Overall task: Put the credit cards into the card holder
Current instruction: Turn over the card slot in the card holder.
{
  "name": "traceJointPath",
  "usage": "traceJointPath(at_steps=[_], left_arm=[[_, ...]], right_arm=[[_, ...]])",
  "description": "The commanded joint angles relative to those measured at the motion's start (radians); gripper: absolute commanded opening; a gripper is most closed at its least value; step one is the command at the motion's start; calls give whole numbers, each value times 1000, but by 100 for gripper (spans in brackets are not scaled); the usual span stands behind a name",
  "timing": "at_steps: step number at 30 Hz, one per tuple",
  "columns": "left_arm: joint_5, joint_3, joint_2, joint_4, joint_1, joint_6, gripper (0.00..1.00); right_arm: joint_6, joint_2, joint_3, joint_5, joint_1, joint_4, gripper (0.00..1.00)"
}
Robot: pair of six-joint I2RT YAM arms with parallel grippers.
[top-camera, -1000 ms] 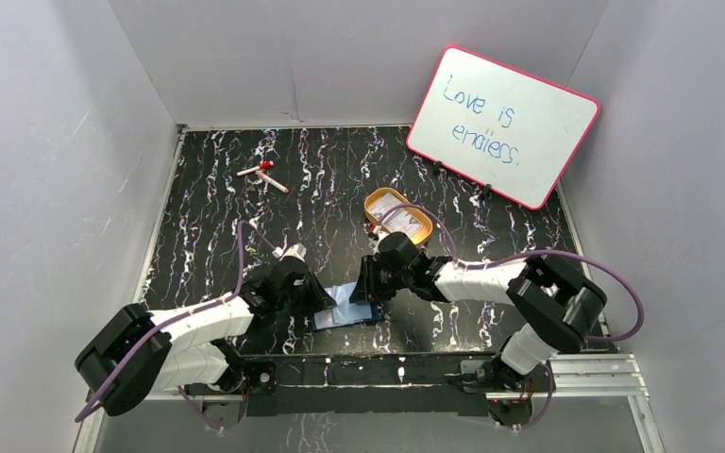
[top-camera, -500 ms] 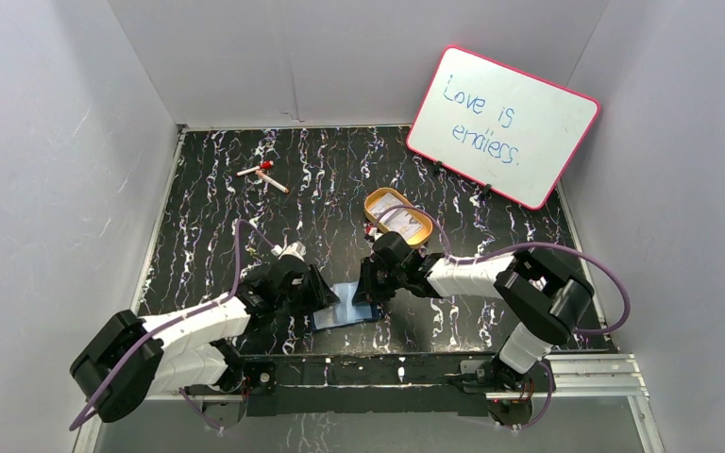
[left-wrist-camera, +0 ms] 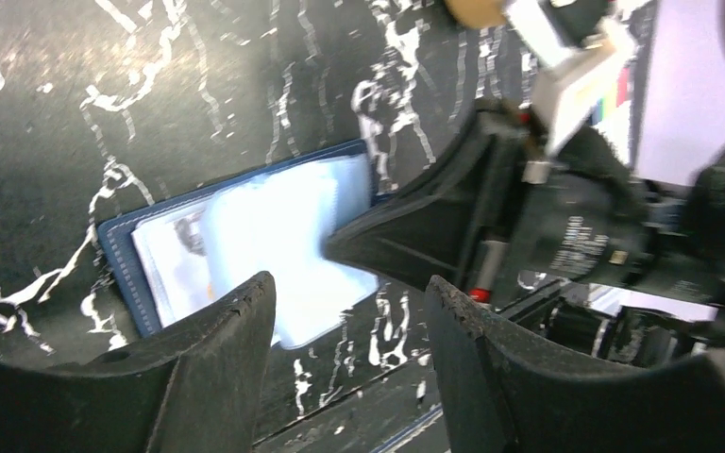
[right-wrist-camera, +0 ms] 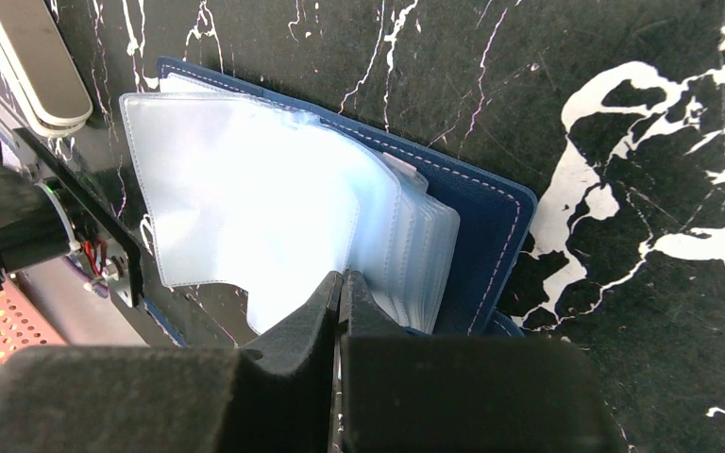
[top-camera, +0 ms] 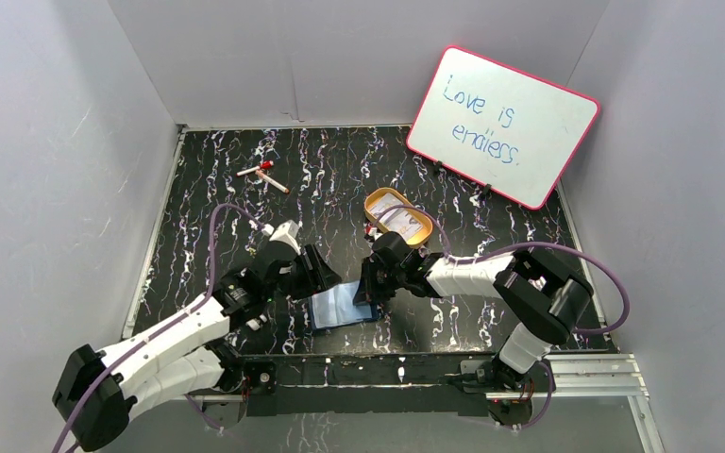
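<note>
I see my right jaws closed tight, tips against the clear sleeves of the open card holder [right-wrist-camera: 491, 217] on the tabletop [right-wrist-camera: 623, 94]; left jaws wide above it

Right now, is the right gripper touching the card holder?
Touching. The right wrist view shows the right gripper shut on a clear sleeve of the open card holder.

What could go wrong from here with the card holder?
The right fingers pinch one thin clear plastic sleeve of the open navy-blue card holder; a pull could tear it or drag the holder. The left fingers are open, off the holder, so nothing pins it down.
</note>
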Motion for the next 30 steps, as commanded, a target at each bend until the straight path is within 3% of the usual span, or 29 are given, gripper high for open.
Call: traceJointPath(at_steps=[1, 4, 6, 12, 23, 30], left_arm=[[54, 67, -30, 6, -1, 41, 57], [126, 56, 42, 78, -1, 34, 51], [154, 44, 110, 97, -2, 24, 43], [106, -70, 186, 130, 0, -12, 23], [48, -128, 215, 168, -1, -6, 20], [43, -125, 210, 171, -1, 1, 20]], right_arm=[[-37, 21, 16, 57, 6, -58, 8], [-36, 23, 16, 60, 7, -57, 8], [-30, 19, 12, 62, 7, -58, 8], [-26, -19, 5, 77, 7, -90, 14], [-62, -183, 39, 138, 7, -245, 27], [-111, -257, 124, 57, 7, -224, 34]])
